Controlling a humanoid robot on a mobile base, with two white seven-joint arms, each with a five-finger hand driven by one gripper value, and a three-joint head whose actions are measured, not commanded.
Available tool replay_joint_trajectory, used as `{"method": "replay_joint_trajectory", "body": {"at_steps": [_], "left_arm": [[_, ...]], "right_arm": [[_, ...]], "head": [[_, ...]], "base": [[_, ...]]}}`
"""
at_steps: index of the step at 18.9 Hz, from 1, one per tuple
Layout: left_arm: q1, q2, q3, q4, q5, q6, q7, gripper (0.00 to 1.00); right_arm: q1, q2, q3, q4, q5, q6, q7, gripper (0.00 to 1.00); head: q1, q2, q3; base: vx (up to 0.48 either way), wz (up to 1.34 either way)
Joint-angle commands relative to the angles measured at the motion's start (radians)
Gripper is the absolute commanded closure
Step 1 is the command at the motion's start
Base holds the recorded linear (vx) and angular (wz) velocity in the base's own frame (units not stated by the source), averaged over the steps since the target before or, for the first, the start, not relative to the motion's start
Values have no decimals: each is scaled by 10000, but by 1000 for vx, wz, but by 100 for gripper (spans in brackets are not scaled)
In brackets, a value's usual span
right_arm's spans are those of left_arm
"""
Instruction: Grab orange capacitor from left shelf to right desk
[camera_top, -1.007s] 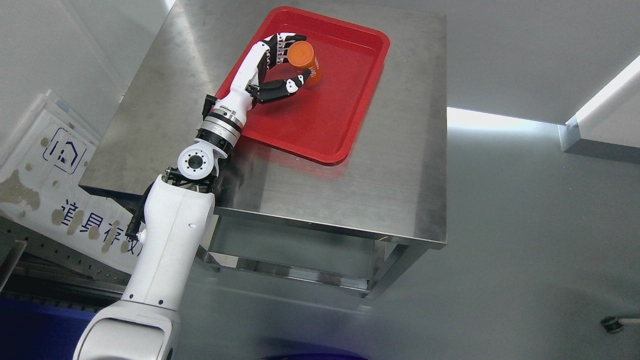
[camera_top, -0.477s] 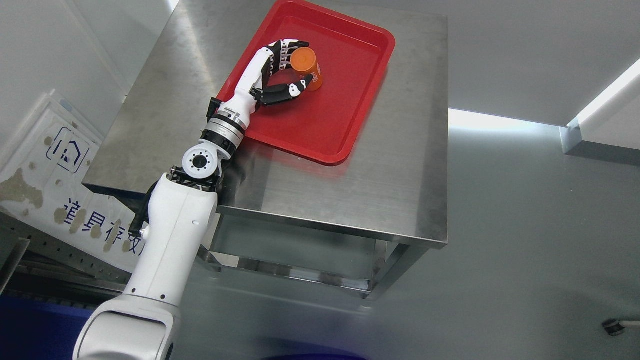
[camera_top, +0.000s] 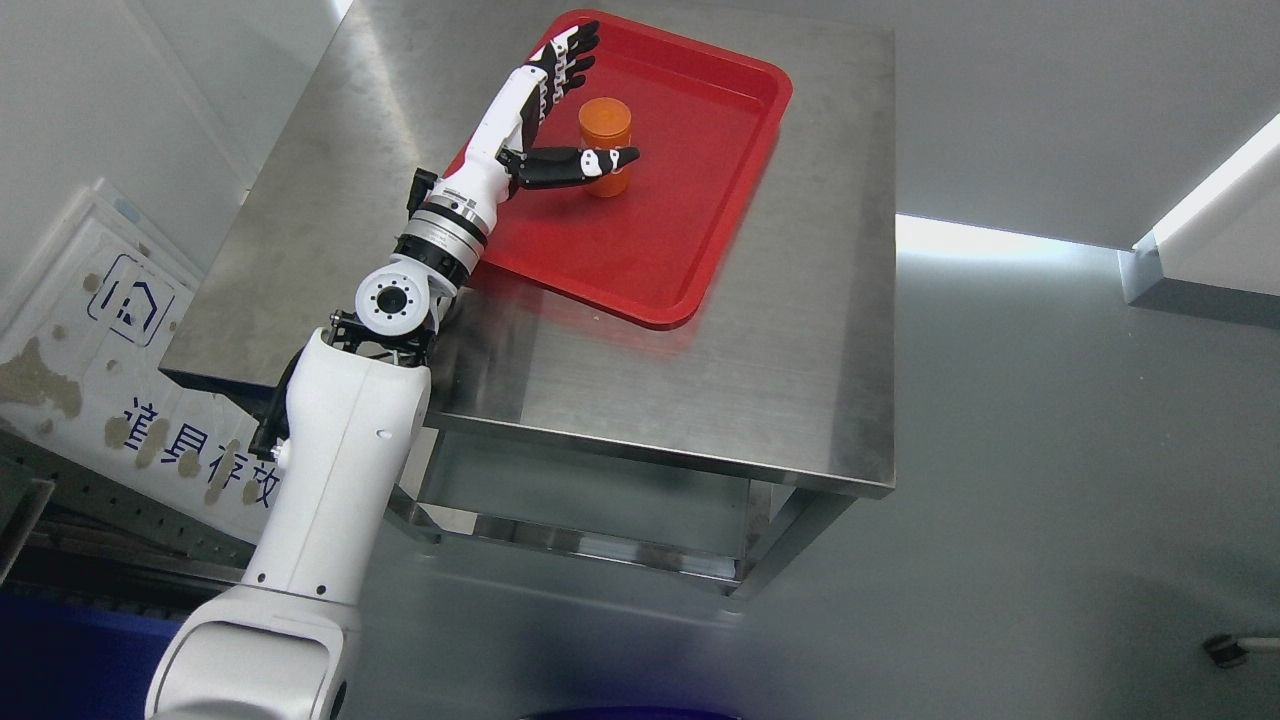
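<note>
At the lower left of the frame a white arm (camera_top: 330, 480) rises toward the steel table (camera_top: 800, 330). Its left hand (camera_top: 535, 125) sits over the left part of the red tray (camera_top: 700, 200) in the upper middle, fingers (camera_top: 570, 55) spread straight and holding nothing, thumb crossing in front of the orange capacitor (camera_top: 605, 125). The capacitor stands upright in the tray, just right of the palm.

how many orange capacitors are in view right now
1. The orange capacitor stands upright in the red tray, beside the open left hand. None seem hidden.
</note>
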Motion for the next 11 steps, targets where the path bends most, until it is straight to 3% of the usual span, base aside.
{"method": "replay_joint_trajectory", "body": {"at_steps": [1, 7, 11], "left_arm": [[-490, 175, 1299, -2586, 120, 323, 22, 1], [-798, 175, 3891, -2677, 274, 460, 7, 2], [-401, 175, 5181, -3763, 488, 1992, -39, 1]], "right_arm": [[-16, -175, -107, -337, 46, -2, 8, 0], [-16, -175, -107, -337, 46, -2, 8, 0], [-16, -175, -107, -337, 46, -2, 8, 0]], "head": [[0, 0, 0], [0, 1, 0], [0, 0, 0]], "base": [[0, 0], [0, 0], [0, 0]]}}
